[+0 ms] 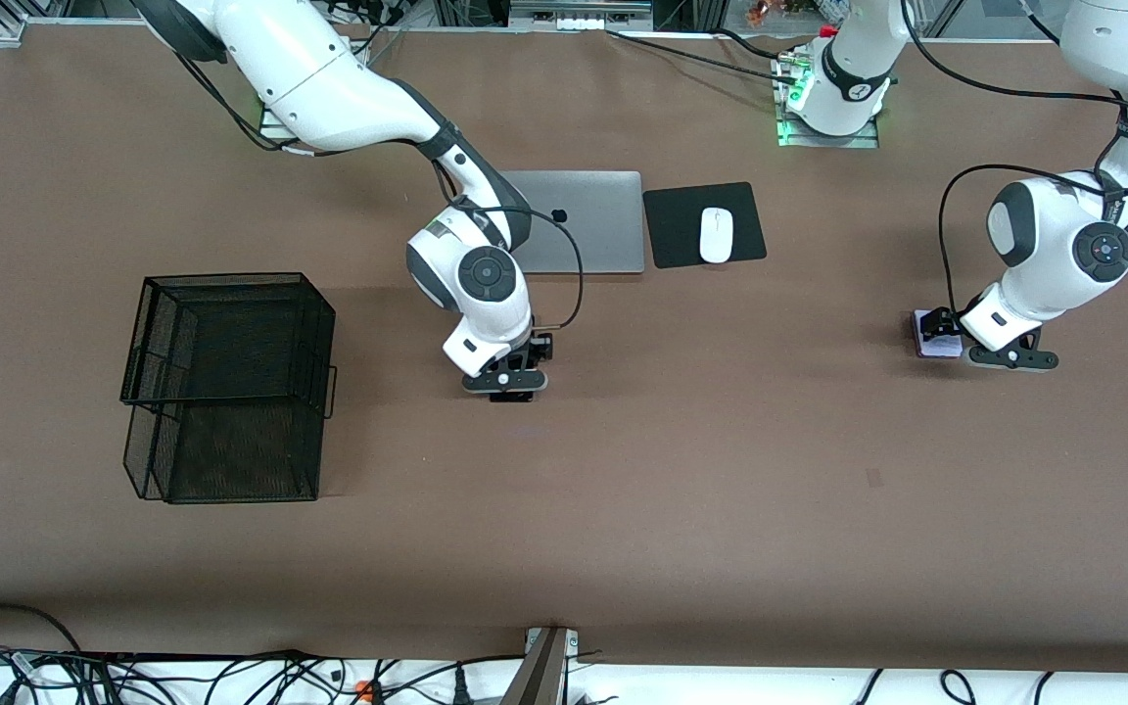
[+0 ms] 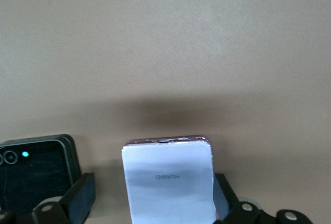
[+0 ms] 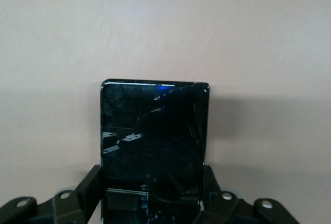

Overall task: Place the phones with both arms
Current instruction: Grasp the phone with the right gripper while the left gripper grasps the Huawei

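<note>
Mesh basket (image 1: 229, 387) stands on the worktop (image 1: 721, 490) toward the right arm's end, nearest the front camera of the things on the worktop.

Right gripper (image 1: 508, 384) is down at the worktop near its middle, nearer the front camera than the laptop (image 1: 584, 222). In the right wrist view its fingers (image 3: 93, 185) are clenched on the long black phone (image 3: 153, 146), one pad against each long edge. The phone lies flat between them, screen up, glass showing reflections.

Left gripper (image 1: 951, 338) is low at the left arm's end of the worktop. Its fingers (image 2: 80, 195) stand spread wide, released, one on either side of the white phone (image 2: 169, 180) and not pressing on it. The white phone lies flat between them; in the front view only its edge (image 1: 936, 345) shows under the gripper. The square black phone (image 2: 36, 175), with its green dot, lies flat just beside the white one, outside the fingers; one finger stands between the two phones.

Farther from the camera lie the closed laptop and, beside it, a black pad (image 1: 704, 224) carrying the mouse (image 1: 717, 235).
</note>
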